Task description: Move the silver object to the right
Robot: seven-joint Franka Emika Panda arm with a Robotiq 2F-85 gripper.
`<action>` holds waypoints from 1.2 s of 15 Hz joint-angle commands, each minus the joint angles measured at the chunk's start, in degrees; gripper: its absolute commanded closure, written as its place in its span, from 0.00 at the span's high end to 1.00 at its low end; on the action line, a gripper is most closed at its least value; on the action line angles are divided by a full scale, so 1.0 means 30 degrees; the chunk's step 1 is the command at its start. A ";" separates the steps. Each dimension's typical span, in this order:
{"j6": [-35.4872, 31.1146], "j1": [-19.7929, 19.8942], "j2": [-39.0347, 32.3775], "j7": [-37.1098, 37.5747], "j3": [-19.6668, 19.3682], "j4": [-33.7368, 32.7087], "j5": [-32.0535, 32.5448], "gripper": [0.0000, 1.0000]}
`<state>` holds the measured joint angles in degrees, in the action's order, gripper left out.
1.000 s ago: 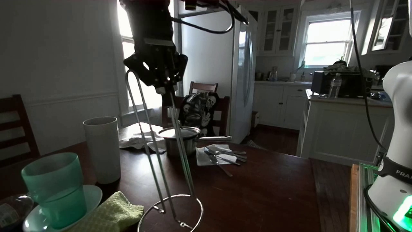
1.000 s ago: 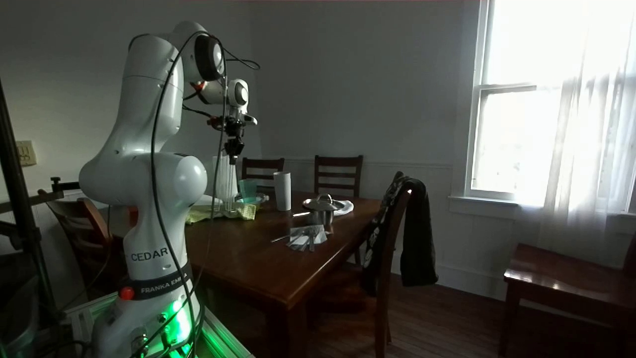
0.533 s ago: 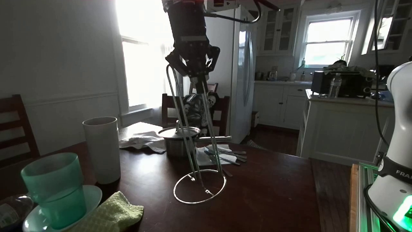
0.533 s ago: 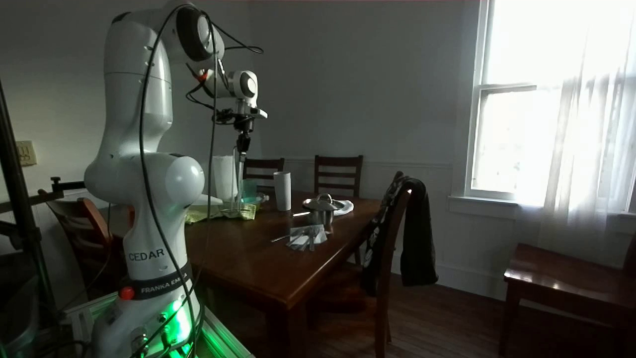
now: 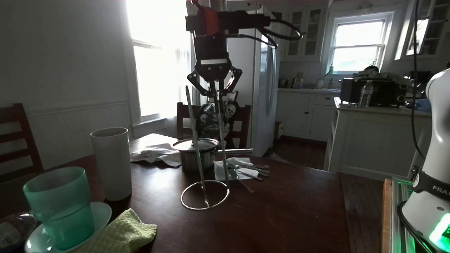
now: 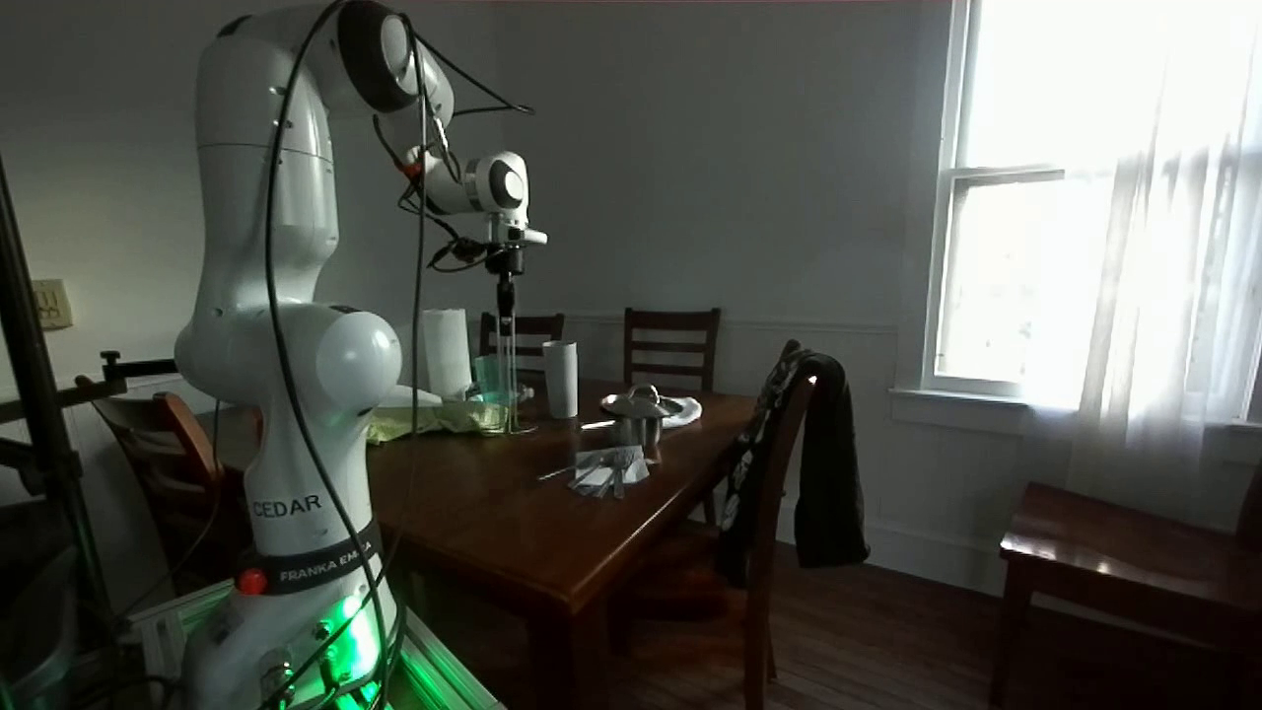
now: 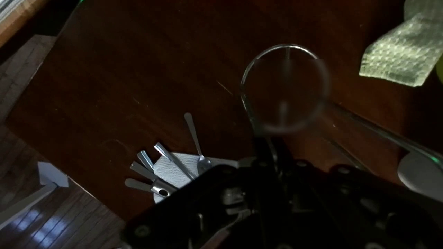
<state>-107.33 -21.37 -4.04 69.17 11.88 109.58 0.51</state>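
Exterior view — silver stand [image 5: 224, 158] (in gripper [image 5: 217, 101])

Stands at left as a white robot arm [image 6: 330, 355], glowing green at the base [image 6: 357, 636] and bent over a brown wooden table [image 6: 513, 503]. Points a black gripper [image 6: 507, 323] straight down and grasps the top of a silver wire stand [image 6: 513, 385], upright near a yellow-green cloth [image 6: 454, 417]. Has a white canister [image 6: 560, 380] to the right, then a lidded metal pot [image 6: 639, 429], with cutlery [image 6: 618, 480] on a white napkin [image 6: 597, 477] in front. Includes dark chairs [image 6: 672, 319] around the table, a black jacket [image 6: 833, 473] draped over one, and a bright window [image 6: 1006, 286] with a sheer curtain [image 6: 1173, 247] at far right.
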 commanded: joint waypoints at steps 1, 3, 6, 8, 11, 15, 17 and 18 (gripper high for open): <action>-0.1816 0.0426 0.0107 0.1712 0.0332 0.0714 0.1676 0.02; -0.2973 0.0585 0.0157 0.2349 0.0234 0.1195 0.2022 0.02; -0.4883 0.0890 0.0055 0.2541 0.0178 0.1596 0.1772 0.02; -0.5937 0.1090 -0.0193 0.2432 0.0136 0.1694 0.1609 0.02; -0.6730 0.1263 -0.0584 0.2214 0.0062 0.1736 0.1650 0.02; -0.7053 0.1434 -0.0926 0.2010 -0.0062 0.1858 0.1301 0.02; -0.7007 0.1490 -0.1030 0.1985 -0.0114 0.1844 0.1250 0.02; -0.6922 0.1523 -0.1099 0.1922 -0.0125 0.1800 0.1207 0.02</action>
<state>-126.76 -17.43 -7.88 75.31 11.48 114.15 5.27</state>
